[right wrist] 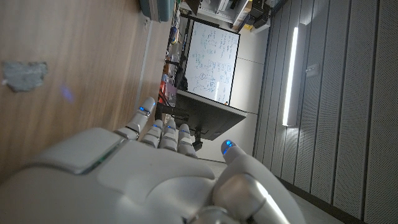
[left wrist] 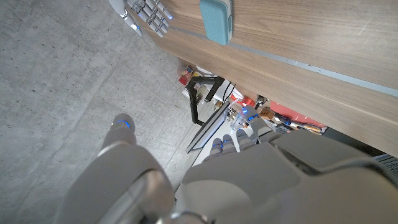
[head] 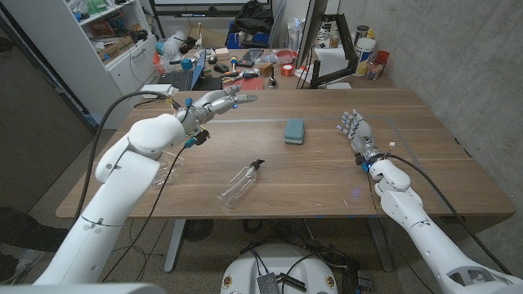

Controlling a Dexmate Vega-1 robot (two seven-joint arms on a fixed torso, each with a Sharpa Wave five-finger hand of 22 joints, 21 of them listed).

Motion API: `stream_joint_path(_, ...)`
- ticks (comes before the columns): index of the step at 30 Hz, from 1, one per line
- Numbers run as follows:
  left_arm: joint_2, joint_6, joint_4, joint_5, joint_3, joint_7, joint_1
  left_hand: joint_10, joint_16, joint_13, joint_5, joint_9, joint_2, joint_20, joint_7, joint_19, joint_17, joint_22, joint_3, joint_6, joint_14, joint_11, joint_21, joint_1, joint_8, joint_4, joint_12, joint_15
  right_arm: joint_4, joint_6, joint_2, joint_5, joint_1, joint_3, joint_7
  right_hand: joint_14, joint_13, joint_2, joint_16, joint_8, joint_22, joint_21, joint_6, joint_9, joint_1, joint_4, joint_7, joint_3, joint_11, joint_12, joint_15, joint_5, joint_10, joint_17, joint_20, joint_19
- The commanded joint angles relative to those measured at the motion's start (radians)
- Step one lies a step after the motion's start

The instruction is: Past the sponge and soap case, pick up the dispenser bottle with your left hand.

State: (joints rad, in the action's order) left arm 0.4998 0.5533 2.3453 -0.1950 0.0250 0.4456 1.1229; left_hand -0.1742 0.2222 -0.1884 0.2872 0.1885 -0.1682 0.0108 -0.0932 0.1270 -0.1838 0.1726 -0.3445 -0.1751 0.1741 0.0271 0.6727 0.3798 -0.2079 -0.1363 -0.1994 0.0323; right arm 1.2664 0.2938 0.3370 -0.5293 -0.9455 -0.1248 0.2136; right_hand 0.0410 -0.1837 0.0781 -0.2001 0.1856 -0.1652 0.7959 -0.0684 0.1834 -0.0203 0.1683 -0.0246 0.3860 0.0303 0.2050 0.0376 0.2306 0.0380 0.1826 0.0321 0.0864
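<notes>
The clear dispenser bottle (head: 240, 184) lies on its side near the table's front middle, with its black pump head pointing away from me. A teal sponge-like block (head: 294, 131) (left wrist: 216, 18) (right wrist: 158, 7) sits further back at the centre. My left hand (head: 217, 101) (left wrist: 186, 180) hovers above the table's back left, well behind the bottle. Its fingers are stretched out and hold nothing. My right hand (head: 357, 134) (left wrist: 146, 14) (right wrist: 155, 168) is at the table's right side, fingers extended and empty, to the right of the teal block.
A faint clear item (head: 167, 173) lies beside my left forearm near the table's left edge. Behind the wooden table (head: 327, 192) stand a cluttered desk (head: 245, 69), a black monitor arm (head: 327, 69) and a white shelf (head: 122, 41).
</notes>
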Motion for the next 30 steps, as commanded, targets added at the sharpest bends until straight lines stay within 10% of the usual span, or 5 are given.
stream_joint_path(1,-0.009,0.053,0.017,-0.023,-0.010,0.077,-0.012,-0.004,-0.003,-0.004,0.004,0.004,0.003,-0.001,-0.008,-0.009,-0.004,0.002,0.005,-0.138,0.012,0.006,-0.004,0.010,0.001,0.000,0.000,0.008,0.003,0.020,0.000,0.020,0.011,-0.001,-0.015,-0.007,-0.003,0.077,0.002,0.011,-0.005,-0.003,-0.011,0.005,-0.009,-0.005,0.000,0.001,0.000,0.010,0.011,0.008,0.015,0.001,0.120,-0.007)
stream_joint_path(30,0.078,0.155,0.045,-0.071,0.015,0.267,-0.085,-0.018,-0.008,-0.005,0.007,0.004,0.009,0.002,-0.017,-0.011,-0.005,0.003,0.018,-0.151,0.022,0.016,-0.017,0.014,0.008,0.004,0.006,0.016,0.010,0.035,-0.004,0.025,0.016,0.007,-0.033,-0.011,-0.003,0.076,0.003,0.012,-0.005,-0.014,-0.018,0.005,-0.012,-0.007,-0.001,0.001,0.003,0.011,0.010,0.010,0.021,0.000,0.120,-0.016)
